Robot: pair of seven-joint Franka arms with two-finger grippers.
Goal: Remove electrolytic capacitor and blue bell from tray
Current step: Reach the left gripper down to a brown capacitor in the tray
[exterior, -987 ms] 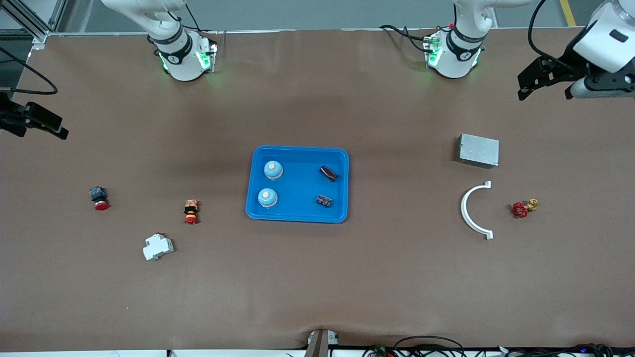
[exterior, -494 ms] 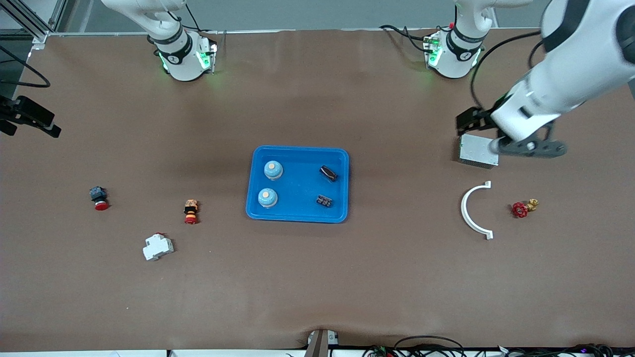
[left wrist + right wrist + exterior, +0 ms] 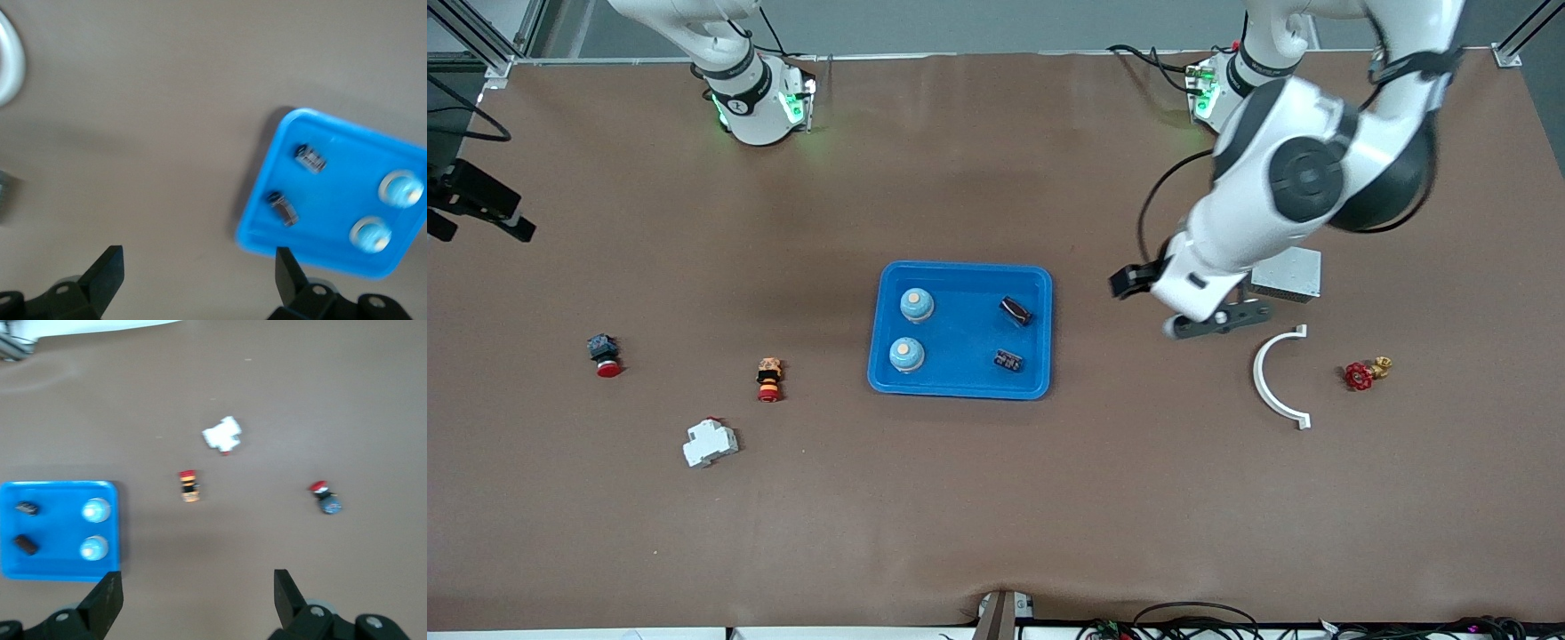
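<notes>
The white breaker (image 3: 711, 443) lies nearest the front camera, toward the right arm's end of the table. Farther back sit the orange-and-red push button (image 3: 769, 379) and the red-capped switch (image 3: 604, 355).

At mid-table stands the blue tray (image 3: 960, 386). It holds four parts:
- two blue bells – one nearer the camera (image 3: 906, 354), one farther (image 3: 917, 304), on the side toward the right arm's end;
- two dark capacitors – one nearer (image 3: 1008, 360), one farther (image 3: 1016, 309), on the side toward the left arm's end.

None of the four is held.

Toward the left arm's end lie the white curved bracket (image 3: 1272, 379) and the red valve (image 3: 1362, 374); the grey metal box (image 3: 1287, 273) sits farther back, partly covered by the left arm.

The left gripper (image 3: 199, 280) hangs over bare table between the tray and the bracket, its fingers spread apart and empty. The right gripper (image 3: 197, 600) hangs at the table edge at the right arm's end, fingers likewise spread with nothing between them.
</notes>
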